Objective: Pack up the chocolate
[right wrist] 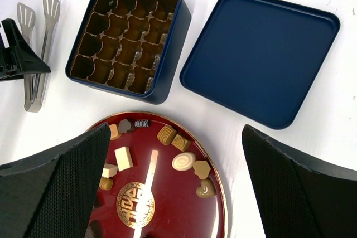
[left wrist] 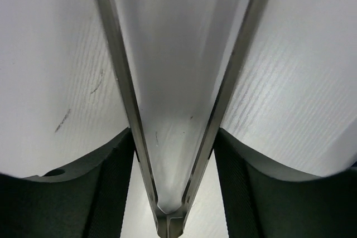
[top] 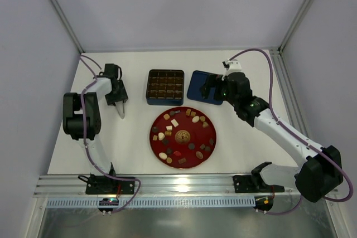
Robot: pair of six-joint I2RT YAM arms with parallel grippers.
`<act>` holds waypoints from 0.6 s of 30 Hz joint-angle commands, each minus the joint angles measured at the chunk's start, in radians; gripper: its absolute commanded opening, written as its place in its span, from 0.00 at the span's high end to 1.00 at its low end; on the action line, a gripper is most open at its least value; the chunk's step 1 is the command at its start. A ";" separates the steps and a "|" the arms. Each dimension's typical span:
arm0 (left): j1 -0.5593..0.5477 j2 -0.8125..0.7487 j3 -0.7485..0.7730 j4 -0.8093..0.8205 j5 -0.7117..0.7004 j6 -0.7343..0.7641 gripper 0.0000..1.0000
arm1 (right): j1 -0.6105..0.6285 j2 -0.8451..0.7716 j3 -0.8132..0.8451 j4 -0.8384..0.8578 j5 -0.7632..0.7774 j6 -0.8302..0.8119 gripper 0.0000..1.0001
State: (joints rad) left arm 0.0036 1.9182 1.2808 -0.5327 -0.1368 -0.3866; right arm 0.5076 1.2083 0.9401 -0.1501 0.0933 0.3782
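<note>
Several small chocolate pieces point(top: 177, 122), dark brown, tan and cream, lie scattered on the round red plate point(top: 210, 147) with a gold emblem. In the right wrist view the chocolates point(right wrist: 183, 161) and plate point(right wrist: 173, 199) show below my fingers. The dark blue box point(top: 165, 86) with an empty brown grid stands behind the plate; it also shows in the right wrist view point(right wrist: 128, 37). My left gripper point(top: 119, 103) is closing on metal tongs point(top: 121, 113), left of the box; the tongs point(left wrist: 173, 82) run between its fingers. My right gripper point(top: 208, 88) is open and empty, above the lid.
The box's dark blue lid point(top: 199, 90) lies upside down right of the box, and in the right wrist view point(right wrist: 259, 54). The tongs point(right wrist: 34, 54) and left gripper show at that view's left edge. Grey walls and frame posts bound the white table.
</note>
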 commanded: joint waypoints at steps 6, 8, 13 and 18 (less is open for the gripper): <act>-0.028 -0.044 0.046 -0.104 -0.017 -0.028 0.56 | 0.000 -0.039 -0.004 0.058 -0.003 0.016 0.00; -0.027 -0.086 0.061 -0.124 -0.026 -0.032 0.56 | 0.000 -0.041 -0.003 0.063 -0.004 0.016 0.00; -0.030 -0.154 0.094 -0.210 -0.044 -0.041 0.55 | 0.000 -0.039 0.002 0.064 -0.009 0.016 0.00; -0.028 -0.231 0.091 -0.269 -0.047 -0.047 0.54 | 0.000 -0.030 0.006 0.066 -0.017 0.019 0.00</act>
State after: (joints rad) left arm -0.0242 1.7622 1.3396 -0.7410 -0.1650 -0.4191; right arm 0.5076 1.1973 0.9348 -0.1337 0.0830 0.3920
